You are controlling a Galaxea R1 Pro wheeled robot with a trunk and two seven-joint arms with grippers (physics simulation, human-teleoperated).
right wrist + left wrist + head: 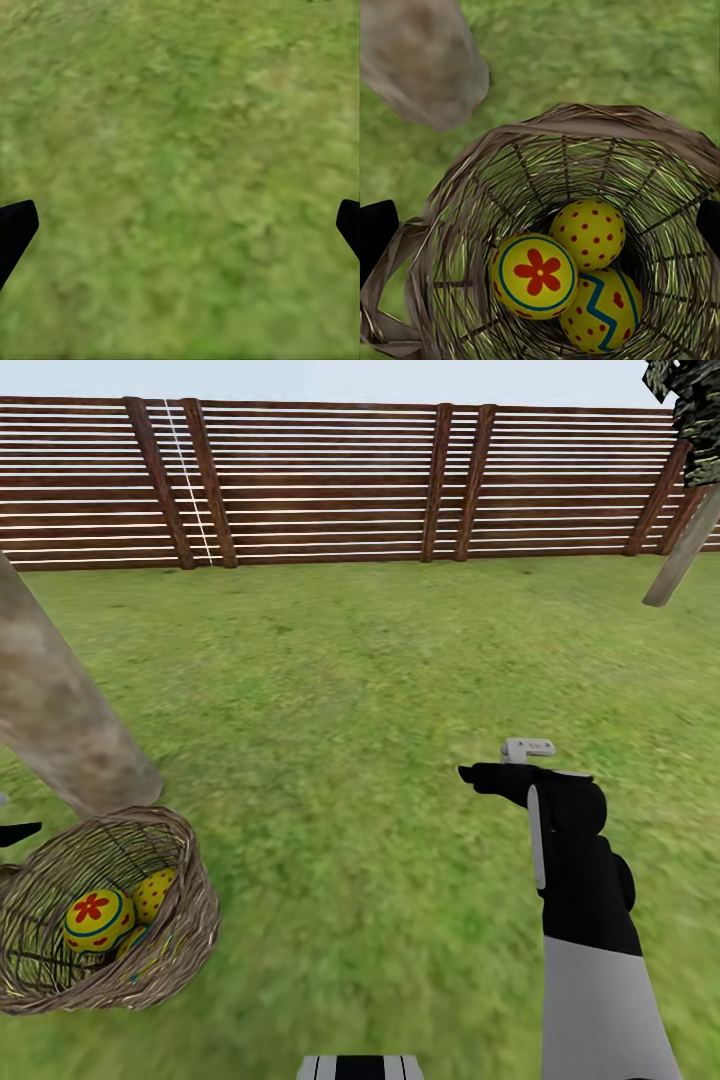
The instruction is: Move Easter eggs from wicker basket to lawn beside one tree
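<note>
The wicker basket (pixel 190 860) stands on the lawn (pixel 380 660) at the lower left, right by the thick grey-brown tree trunk (pixel 60 710). Three yellow Easter eggs lie in it: one with a red flower (pixel 534 275), one with red dots (pixel 587 232), one with a blue zigzag (pixel 601 311). My left gripper (pixel 542 229) hovers open above the basket's rim (pixel 585 116), its fingertips (pixel 375 232) wide apart; one black fingertip (pixel 18 832) shows beside the basket. My right gripper (pixel 495 765) hangs open over bare grass (pixel 180 150), well to the basket's right.
A brown slatted fence (pixel 350 480) closes the far side of the garden. A thin leaning trunk (pixel 685 550) with dark foliage stands at the far right. Open grass stretches between trunk, fence and right arm. The robot's base (pixel 360 1068) shows at the bottom edge.
</note>
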